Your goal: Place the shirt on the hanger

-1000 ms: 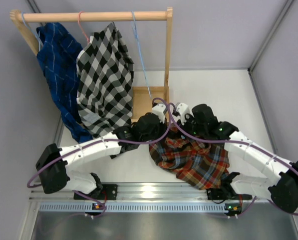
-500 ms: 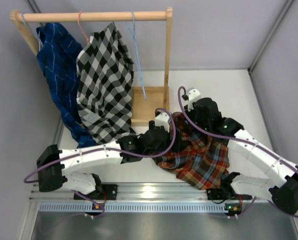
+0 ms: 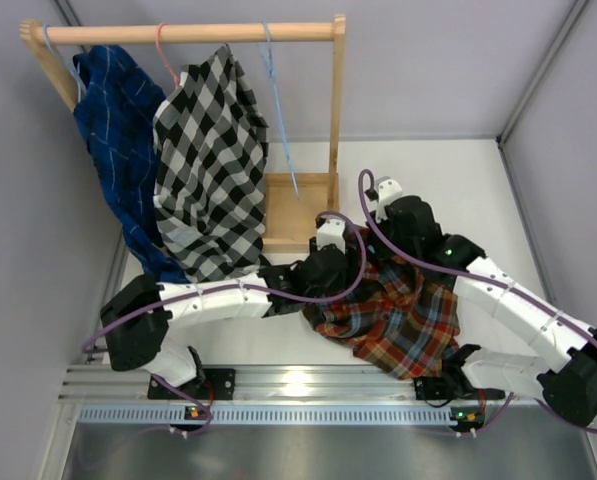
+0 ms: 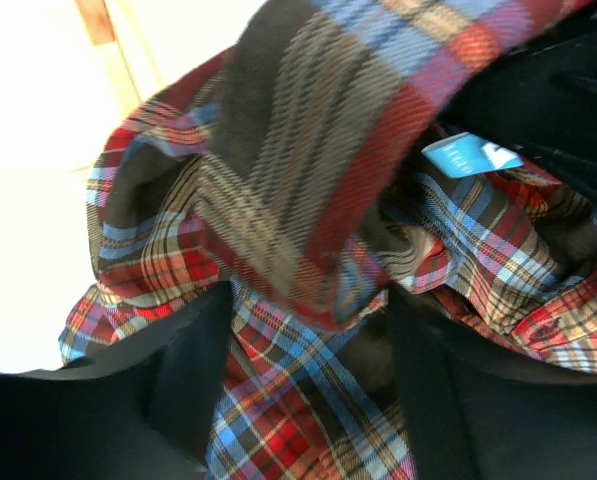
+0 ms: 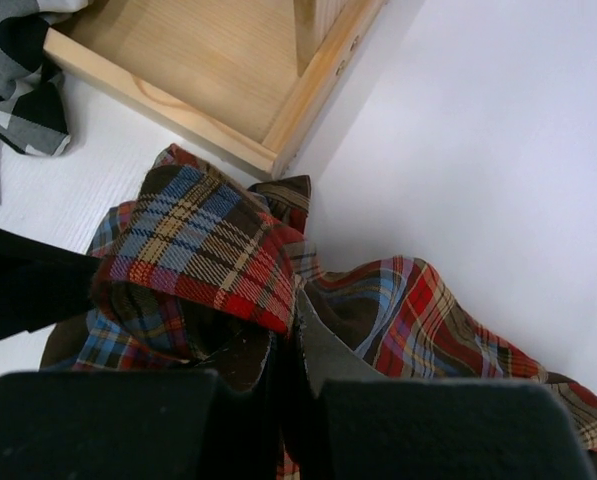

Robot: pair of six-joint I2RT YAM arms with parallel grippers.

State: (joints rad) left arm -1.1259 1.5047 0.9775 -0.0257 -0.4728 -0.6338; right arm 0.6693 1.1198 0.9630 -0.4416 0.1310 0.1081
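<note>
The shirt, red plaid, lies crumpled on the white table between the two arms. Its collar end is lifted off the table, and my right gripper is shut on that fold just in front of the rack's base. My left gripper sits low over the shirt's left part with its jaws apart; bunched plaid cloth lies between the fingers. From above, the left gripper is close beside the right gripper. The hanger, thin and light blue, hangs bare from the wooden rod.
A wooden rack has its rod at the back and its base tray just behind the grippers. A black-and-white checked shirt and a dark blue shirt hang on it. A metal rail runs along the near edge.
My left gripper let go, opened wide, moved down a little, and its jaws have since narrowed over the cloth. My right gripper carried the collar up and away from me. The blue hanger swung slightly.
</note>
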